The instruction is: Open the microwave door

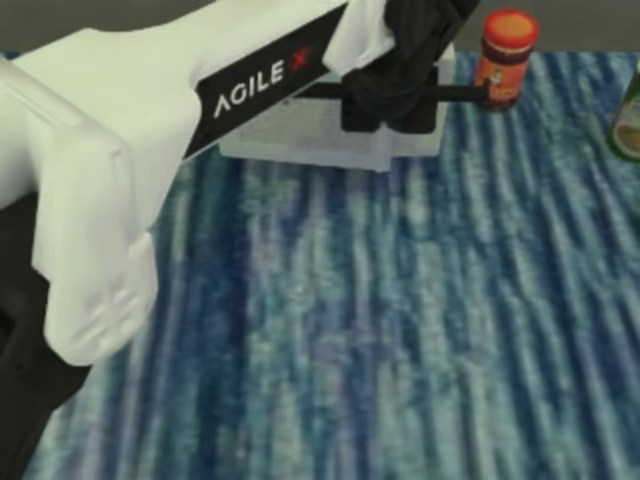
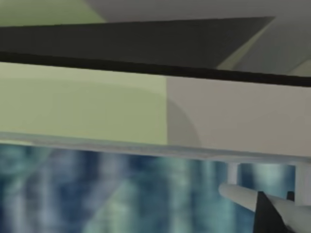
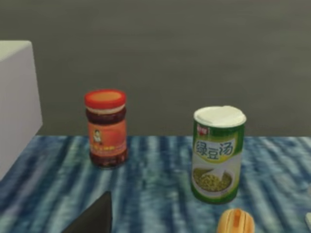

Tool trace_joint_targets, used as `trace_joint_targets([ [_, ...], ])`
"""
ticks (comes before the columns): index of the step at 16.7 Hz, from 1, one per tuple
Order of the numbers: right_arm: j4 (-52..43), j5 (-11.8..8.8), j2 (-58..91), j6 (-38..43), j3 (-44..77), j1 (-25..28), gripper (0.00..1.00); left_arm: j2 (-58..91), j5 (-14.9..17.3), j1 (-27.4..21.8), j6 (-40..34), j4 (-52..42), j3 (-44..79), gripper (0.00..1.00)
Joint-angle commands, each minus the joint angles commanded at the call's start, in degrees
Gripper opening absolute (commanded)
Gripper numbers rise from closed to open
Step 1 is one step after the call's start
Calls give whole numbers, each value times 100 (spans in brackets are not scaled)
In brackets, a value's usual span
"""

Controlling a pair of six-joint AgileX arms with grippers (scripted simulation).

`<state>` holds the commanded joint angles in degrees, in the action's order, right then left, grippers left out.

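The microwave, a boxy off-white shape with flat, smooth faces, is seen at the far edge of the surface, left of centre in the top view, and is largely hidden beneath the left arm. The microwave door is shown close up in the left wrist view as a flat pale panel with a thin light lower edge, tilted across the frame; how far it stands from the body cannot be told. The left gripper, dark and blocky, is held over the microwave's front right corner, its glossy white arm casing with a black band stretching from the near left of the surface. Whether its fingers are spread or pressed together cannot be told; only a dark fingertip and a pale rounded bar are seen beside it in the wrist view.

The surface is covered with a cloth streaked in blue and white. A squat glass jar with a red lid and an orange label is placed just right of the microwave, at the back. A cylindrical green can with a white lid is set further right, apart from the jar. A rounded orange-brown object lies near the can. The right gripper is seen only as a dark sliver; its state cannot be told.
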<state>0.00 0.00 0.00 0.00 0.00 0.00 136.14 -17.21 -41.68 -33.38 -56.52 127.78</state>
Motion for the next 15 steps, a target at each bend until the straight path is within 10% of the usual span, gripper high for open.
trace_joint_targets([
  [15, 0, 0, 0, 0, 0, 0, 100, -360, 72, 56, 277, 314, -602, 0],
])
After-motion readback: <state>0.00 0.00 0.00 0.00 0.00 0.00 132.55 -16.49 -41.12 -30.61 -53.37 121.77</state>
